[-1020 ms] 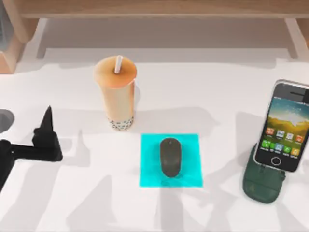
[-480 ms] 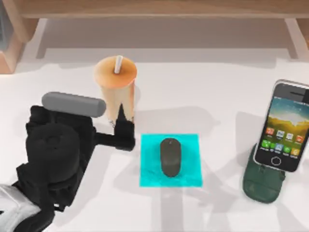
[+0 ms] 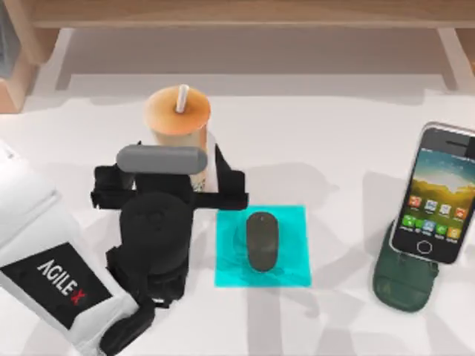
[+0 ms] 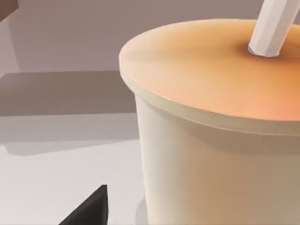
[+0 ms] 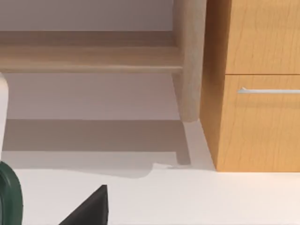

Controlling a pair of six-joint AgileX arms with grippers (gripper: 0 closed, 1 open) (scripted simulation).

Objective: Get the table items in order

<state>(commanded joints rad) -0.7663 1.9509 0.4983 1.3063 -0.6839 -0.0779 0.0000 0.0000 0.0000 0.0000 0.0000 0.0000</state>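
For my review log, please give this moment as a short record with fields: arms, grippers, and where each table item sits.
left arm: over the table's left half, left gripper at the bubble tea cup, fingers spread to either side of it
left gripper state: open, not closed on the cup
bubble tea cup: upright, white straw in lid
mouse: on the cyan pad
smartphone: propped on the dark green stand, table's right side
right gripper: near the stand
table: white

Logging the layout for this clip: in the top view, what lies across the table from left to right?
Left arm's gripper at the bubble tea cup → cyan pad with the mouse on it → smartphone propped on the green stand.
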